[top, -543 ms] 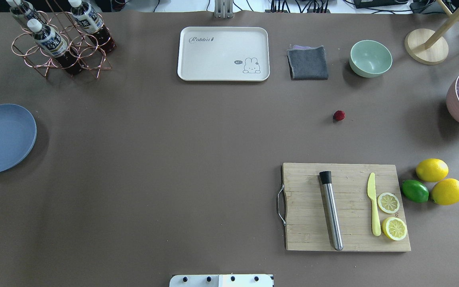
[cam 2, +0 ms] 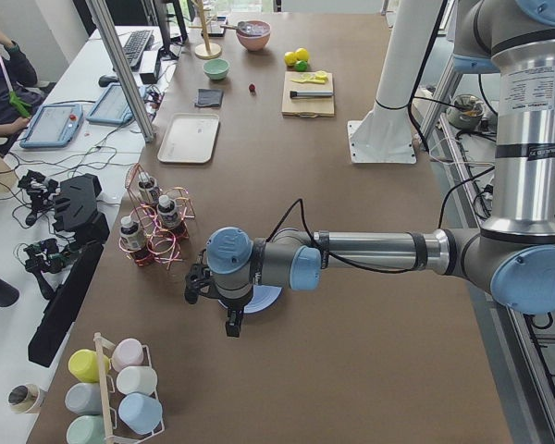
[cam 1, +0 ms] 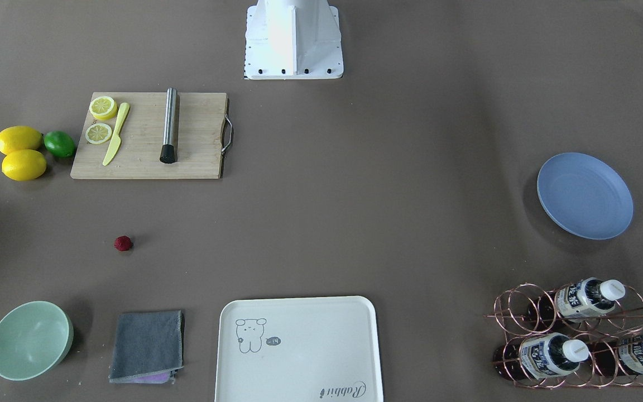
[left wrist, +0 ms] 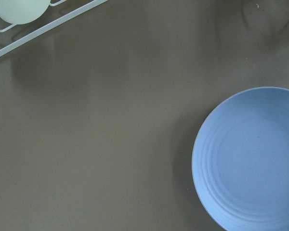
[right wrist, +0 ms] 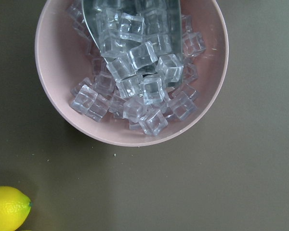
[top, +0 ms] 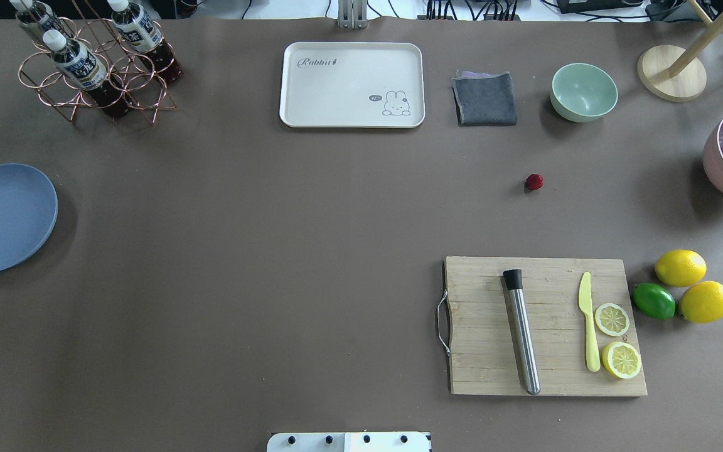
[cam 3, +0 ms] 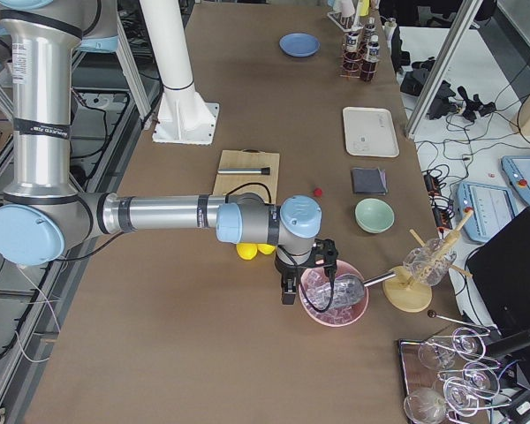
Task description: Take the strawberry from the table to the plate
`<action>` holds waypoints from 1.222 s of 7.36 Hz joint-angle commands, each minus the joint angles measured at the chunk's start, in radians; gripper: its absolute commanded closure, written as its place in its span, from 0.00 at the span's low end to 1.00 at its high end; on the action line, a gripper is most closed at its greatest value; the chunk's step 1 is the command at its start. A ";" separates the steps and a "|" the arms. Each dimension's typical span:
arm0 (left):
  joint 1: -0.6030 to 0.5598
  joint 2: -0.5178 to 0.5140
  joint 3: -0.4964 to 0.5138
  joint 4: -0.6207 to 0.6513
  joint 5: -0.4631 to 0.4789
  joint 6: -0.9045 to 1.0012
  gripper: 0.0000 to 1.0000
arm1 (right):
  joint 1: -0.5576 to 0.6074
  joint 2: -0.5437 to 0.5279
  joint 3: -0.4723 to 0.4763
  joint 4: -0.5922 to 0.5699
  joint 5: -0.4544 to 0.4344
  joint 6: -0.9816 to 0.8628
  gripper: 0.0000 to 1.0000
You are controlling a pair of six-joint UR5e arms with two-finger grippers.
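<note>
Item: strawberry (top: 533, 182), loose on the table (top: 273, 251) at about 2 o'clock from centre in the overhead view, with the green bowl (top: 583, 91) at its 1 o'clock and the cutting board (top: 481, 314) at its 6. The reach is not yet begun; the right gripper (cam 3: 287, 290) (the nearer one; whether its jaws are open cannot be told, nor the left gripper's (cam 2: 233, 322)) should probably descend straight over it and close gently, as a round berry may roll. Containers: plate (top: 4, 216), 9 o'clock, nothing on it; green bowl and tray (top: 351, 85), nothing in them; pink bowl (right wrist: 50, 62), ice cubes (right wrist: 135, 82).

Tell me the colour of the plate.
The plate is matte blue-lavender with faint concentric rings, clearest in the left wrist-mounted view.
</note>
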 commanded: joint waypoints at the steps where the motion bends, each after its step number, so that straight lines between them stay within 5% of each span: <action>1: 0.000 0.000 0.001 0.001 0.000 -0.003 0.02 | 0.000 0.000 -0.001 0.002 0.000 0.000 0.00; 5: 0.000 -0.004 -0.001 0.001 -0.012 -0.006 0.02 | 0.000 0.000 -0.004 0.002 -0.002 0.002 0.00; 9: 0.000 -0.014 0.005 -0.016 -0.137 -0.004 0.02 | 0.000 0.000 -0.001 0.002 -0.002 0.000 0.00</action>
